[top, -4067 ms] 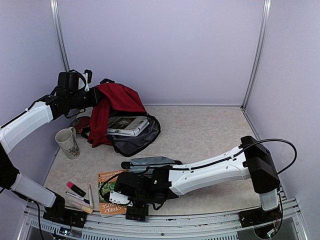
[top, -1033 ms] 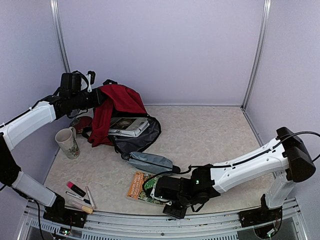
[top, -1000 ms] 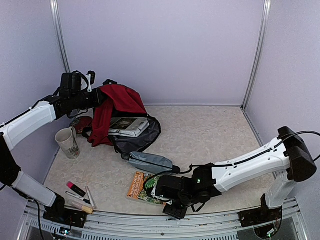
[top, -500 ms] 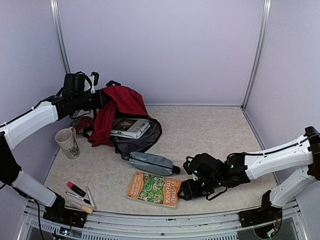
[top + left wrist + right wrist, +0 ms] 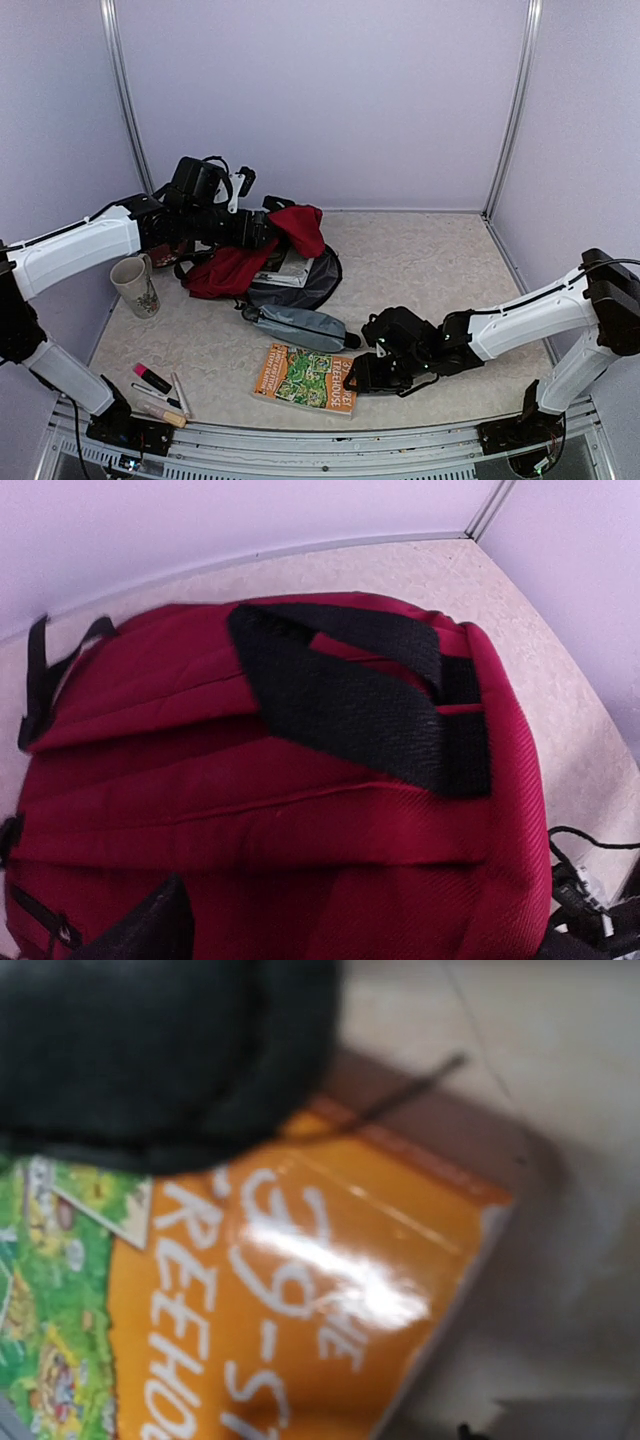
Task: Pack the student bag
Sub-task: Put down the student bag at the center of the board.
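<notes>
Treehouse book (image 5: 300, 376), long axis left-right, lies just left of the right jaws — grip unclear. Left jaws, released, overhang the student bag (image 5: 228, 272).

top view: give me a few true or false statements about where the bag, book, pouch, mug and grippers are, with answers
1. The orange and green book lies on the table, outside the student bag. True.
2. The mug stands to the right of the bag. False: it stands to its left, near the left wall.
3. The grey pouch lies between the bag and the book. True.
4. The pink marker is inside the mug. False: it lies on the table near the front left edge.
5. The right gripper is at the bag. False: it is at the book's right edge; the left gripper is at the bag.
</notes>
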You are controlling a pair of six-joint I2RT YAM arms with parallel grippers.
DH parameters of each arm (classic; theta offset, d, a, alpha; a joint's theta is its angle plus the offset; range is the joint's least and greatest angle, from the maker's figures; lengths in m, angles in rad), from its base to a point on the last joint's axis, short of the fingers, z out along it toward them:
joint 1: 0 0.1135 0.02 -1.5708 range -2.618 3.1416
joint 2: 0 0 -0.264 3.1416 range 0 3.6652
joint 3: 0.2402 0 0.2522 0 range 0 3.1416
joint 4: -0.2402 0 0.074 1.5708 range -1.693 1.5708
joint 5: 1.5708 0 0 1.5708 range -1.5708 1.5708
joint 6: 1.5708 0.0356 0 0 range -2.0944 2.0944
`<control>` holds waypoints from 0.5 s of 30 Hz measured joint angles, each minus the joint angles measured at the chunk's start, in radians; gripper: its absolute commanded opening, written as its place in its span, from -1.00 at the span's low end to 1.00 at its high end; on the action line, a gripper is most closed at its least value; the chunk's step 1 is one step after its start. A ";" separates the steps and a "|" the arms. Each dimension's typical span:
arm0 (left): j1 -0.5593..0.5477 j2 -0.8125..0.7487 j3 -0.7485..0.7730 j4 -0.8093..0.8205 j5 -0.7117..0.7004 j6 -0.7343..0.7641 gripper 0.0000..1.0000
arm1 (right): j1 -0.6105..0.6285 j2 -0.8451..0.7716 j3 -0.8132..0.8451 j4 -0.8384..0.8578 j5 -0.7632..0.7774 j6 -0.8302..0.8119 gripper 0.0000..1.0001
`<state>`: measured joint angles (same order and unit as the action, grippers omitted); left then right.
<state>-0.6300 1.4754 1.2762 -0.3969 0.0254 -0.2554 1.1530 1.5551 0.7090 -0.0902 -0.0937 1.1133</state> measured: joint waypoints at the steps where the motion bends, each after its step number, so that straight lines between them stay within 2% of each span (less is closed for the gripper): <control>1: -0.006 -0.007 -0.011 -0.005 0.002 -0.003 0.98 | 0.000 0.000 -0.003 0.007 -0.001 0.000 0.31; 5: -0.073 -0.105 -0.103 -0.049 -0.058 -0.053 0.98 | -0.003 -0.002 -0.020 0.019 0.000 -0.014 0.36; 10: -0.278 -0.239 -0.126 -0.143 -0.232 -0.125 0.97 | -0.004 -0.009 -0.035 0.044 0.000 -0.036 0.39; 12: -0.340 -0.279 -0.163 -0.157 -0.265 -0.179 0.89 | -0.004 -0.015 -0.049 0.063 0.000 -0.043 0.39; 15: -0.391 -0.337 -0.318 -0.166 -0.274 -0.287 0.62 | -0.004 -0.024 -0.069 0.090 -0.004 -0.052 0.39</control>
<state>-1.0210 1.1385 0.9585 -0.5632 -0.2485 -0.5426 1.1488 1.5314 0.6403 -0.0002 -0.0975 1.0615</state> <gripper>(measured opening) 0.915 0.694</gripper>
